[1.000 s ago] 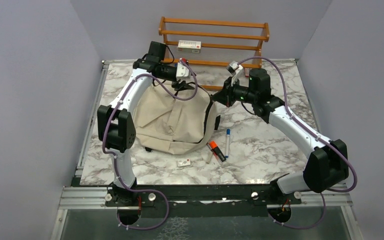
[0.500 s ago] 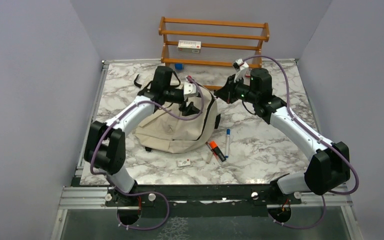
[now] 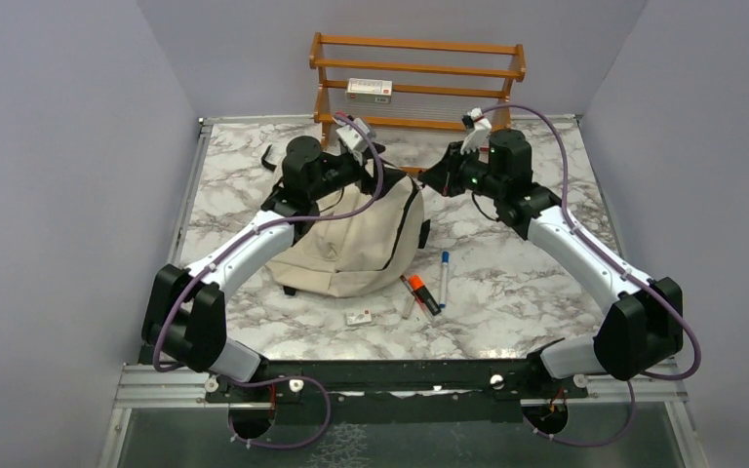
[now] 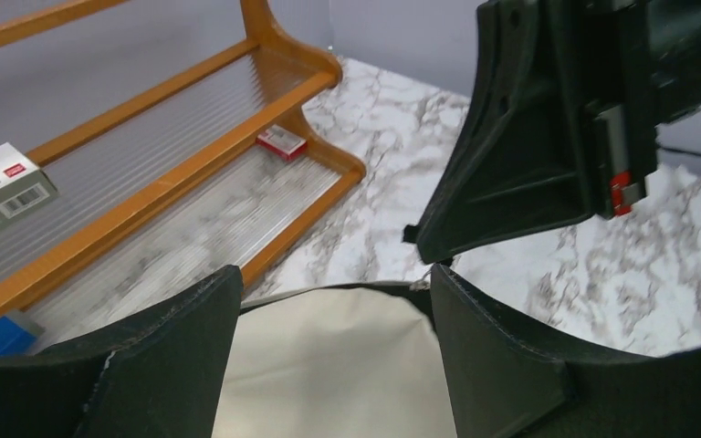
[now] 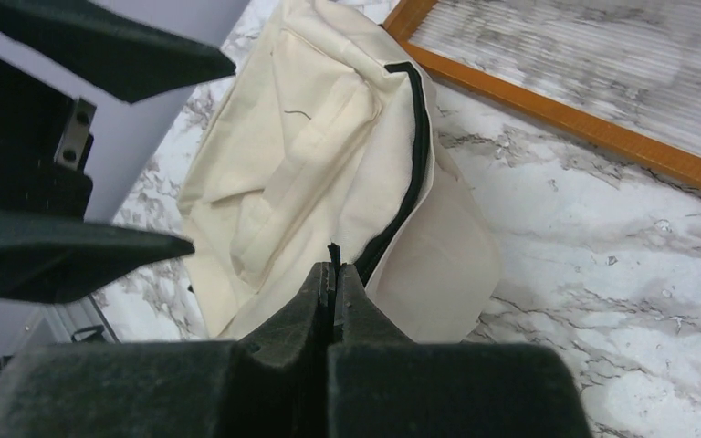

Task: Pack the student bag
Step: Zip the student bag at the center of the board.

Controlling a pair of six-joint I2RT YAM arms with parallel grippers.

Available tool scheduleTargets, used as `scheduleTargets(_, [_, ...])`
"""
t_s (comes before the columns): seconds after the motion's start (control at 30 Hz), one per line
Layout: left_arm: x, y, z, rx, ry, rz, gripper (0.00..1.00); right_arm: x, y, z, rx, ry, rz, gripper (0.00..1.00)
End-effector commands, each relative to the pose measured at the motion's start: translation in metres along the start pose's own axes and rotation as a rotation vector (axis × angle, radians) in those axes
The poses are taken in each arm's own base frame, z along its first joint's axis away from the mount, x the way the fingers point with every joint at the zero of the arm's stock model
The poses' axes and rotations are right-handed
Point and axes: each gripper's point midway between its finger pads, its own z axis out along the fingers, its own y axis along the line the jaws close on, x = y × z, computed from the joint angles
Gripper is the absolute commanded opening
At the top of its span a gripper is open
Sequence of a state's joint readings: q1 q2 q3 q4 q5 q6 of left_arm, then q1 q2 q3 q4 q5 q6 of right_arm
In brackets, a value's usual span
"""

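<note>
In the last sec. the left arm has folded down & back, its elbow now low by the left edge of the tabletop (image 3: 517, 283), and the left hand (image 4: 335, 276) has widened: its fingers (image 4: 173, 356) stand spread w/ nothing between them, hovering just over the top edge of the bag (image 3: 351, 249). We read that as getting ready to grip the cloth, so only the right hand (image 5: 333, 271) has hold now. That hand has barely shifted; it is pressed together on a thin black tab, prob. the zip pull (image 5: 333, 248), at the bag's top right corner. The bag lies mid-tabletop, slumped, in front of the rack (image 3: 417, 83). For the task: we see no open mouth yet, and the markers (image 3: 424, 291) & a small white item (image 3: 359, 318) lie on the tabletop beside the bag, so packing proper hasn't begun. We'd guess the left hand needs a hold on the fabric before the zip (image 5: 413, 155) can be run. Materials: the bag is soft cream cloth, creased, no stiffness, w/ the black zip curving down it. The rack is varnished orange wood w/ ribbed clear shelves, a white box (image 3: 369, 89) on one. The tabletop is smooth marble print; the hands are matte black hard plastic, wedge-shaped.
</note>
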State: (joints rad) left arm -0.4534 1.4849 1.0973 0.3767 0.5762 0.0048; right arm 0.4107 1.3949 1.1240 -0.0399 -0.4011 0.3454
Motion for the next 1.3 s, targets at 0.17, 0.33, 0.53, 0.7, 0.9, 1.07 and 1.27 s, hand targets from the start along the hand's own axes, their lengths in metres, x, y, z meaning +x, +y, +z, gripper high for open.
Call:
scheduleTargets(0.17, [-0.009,-0.041,0.022,-0.017,-0.097,-0.047,0.77,-0.075,0.029,-0.019,-0.033,-0.220,0.061,0.01])
scheduleTargets(0.33, [0.005,-0.048,0.029,-0.007,-0.071,-0.019,0.77,-0.081,0.029,-0.023,-0.023,-0.260,0.093,0.03])
scheduleTargets(0.53, [0.024,-0.048,0.035,-0.010,-0.042,0.010,0.74,-0.080,0.035,-0.023,-0.058,-0.256,0.103,0.03])
scheduleTargets(0.7, [0.027,-0.049,0.048,0.001,-0.047,0.065,0.69,-0.077,0.040,-0.023,-0.084,-0.243,0.108,0.03])
scheduleTargets(0.9, [0.023,-0.057,0.062,0.025,-0.068,0.119,0.66,-0.073,0.041,-0.022,-0.096,-0.226,0.118,0.03])
scheduleTargets(1.07, [0.019,-0.063,0.067,0.026,-0.083,0.146,0.60,-0.069,0.040,-0.022,-0.095,-0.220,0.126,0.03])
scheduleTargets(1.27, [0.016,-0.061,0.064,-0.007,-0.099,0.181,0.53,-0.067,0.040,-0.022,-0.099,-0.216,0.131,0.03])
